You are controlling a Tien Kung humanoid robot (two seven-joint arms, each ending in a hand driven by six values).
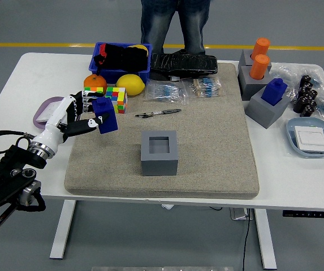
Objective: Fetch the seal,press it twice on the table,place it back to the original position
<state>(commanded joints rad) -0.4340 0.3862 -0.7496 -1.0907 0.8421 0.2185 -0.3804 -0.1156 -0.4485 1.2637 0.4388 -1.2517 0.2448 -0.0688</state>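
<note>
Left hand (78, 116) clasping the blue block-shaped plastic seal (104, 114), at ten o'clock from its empty grey square holder (159, 152); both presses and return remain.

Blue seal (104, 115), grey holder (159, 153), beige mat (218, 141), white table (286, 175), multicoloured cubes (115, 97).

The left arm (14, 175) is reaching in from the lower left corner, forearm angling up and rightward. The left hand (74, 116) is curling its fingers (78, 127) around the blue seal (104, 114), holding it tilted above the surface.
</note>
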